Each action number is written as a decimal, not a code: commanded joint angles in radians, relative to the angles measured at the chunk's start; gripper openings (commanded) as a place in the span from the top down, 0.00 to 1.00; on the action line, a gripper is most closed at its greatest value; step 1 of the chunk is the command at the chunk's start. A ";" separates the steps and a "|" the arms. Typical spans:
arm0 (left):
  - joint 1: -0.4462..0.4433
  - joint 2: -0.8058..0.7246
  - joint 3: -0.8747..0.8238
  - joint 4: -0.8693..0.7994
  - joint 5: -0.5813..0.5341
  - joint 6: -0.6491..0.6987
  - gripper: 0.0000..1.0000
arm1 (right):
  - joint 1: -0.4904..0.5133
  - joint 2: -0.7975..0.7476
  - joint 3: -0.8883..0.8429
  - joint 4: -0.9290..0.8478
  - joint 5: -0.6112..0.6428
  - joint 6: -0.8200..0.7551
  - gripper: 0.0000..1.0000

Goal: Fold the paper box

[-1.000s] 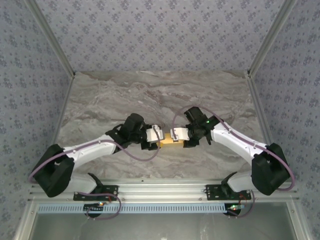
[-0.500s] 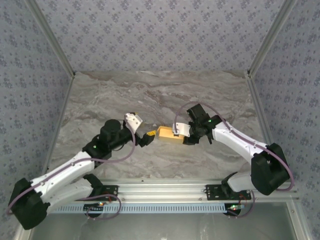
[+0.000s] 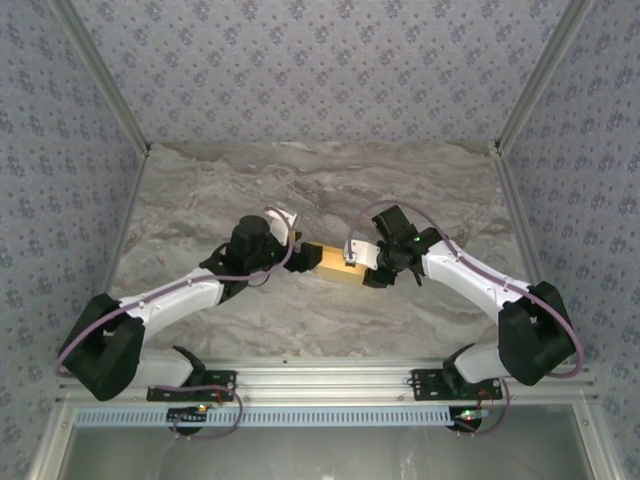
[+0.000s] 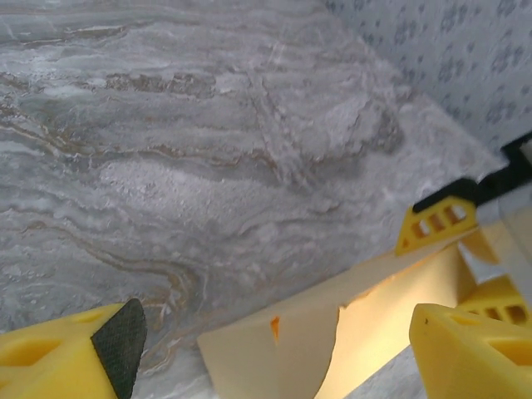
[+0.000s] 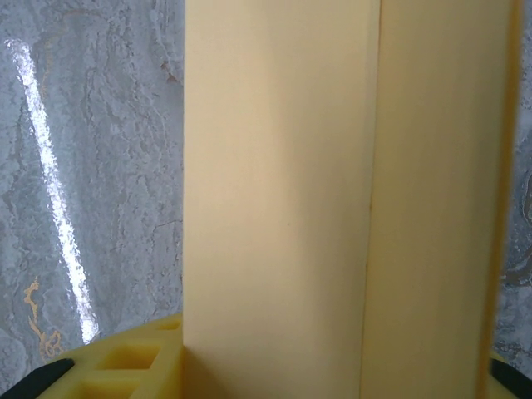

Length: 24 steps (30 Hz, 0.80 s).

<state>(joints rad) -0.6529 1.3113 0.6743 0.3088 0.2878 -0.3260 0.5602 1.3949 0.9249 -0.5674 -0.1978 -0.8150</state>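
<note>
The paper box (image 3: 333, 262) is a small yellow-orange card box, held just above the marble table (image 3: 200, 200) between the two arms. My right gripper (image 3: 358, 266) is shut on its right end; in the right wrist view the box (image 5: 332, 191) runs upward from between the yellow fingers (image 5: 125, 366). My left gripper (image 3: 300, 256) is at the box's left end and open. In the left wrist view its fingers (image 4: 91, 345) stand wide apart, with a rounded end flap (image 4: 274, 353) of the box between them, touching neither. The right gripper's yellow finger (image 4: 436, 226) shows behind the box.
Patterned walls (image 3: 320, 70) close in the table at the back and both sides, with metal posts (image 3: 105, 80) in the corners. A metal rail (image 3: 320, 385) runs along the near edge by the arm bases.
The left arm pulled back to the left, away from the box, then returned to its left end with jaws opened wide. The right gripper kept hold, and the box shifted slightly.
</note>
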 commanded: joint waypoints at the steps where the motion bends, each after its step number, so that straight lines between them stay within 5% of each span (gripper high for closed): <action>1: 0.026 0.023 0.050 0.077 0.139 -0.117 0.15 | -0.004 0.020 0.012 -0.024 -0.006 0.019 0.58; 11: 0.070 0.084 0.076 0.114 0.372 -0.309 0.18 | -0.014 0.020 0.008 -0.026 0.005 0.025 0.57; 24: 0.075 0.087 0.056 0.065 0.423 -0.298 0.20 | -0.017 0.036 0.013 -0.026 0.011 0.028 0.57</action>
<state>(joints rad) -0.5842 1.3941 0.7288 0.3767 0.6800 -0.6193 0.5518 1.4017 0.9306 -0.5694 -0.1978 -0.7998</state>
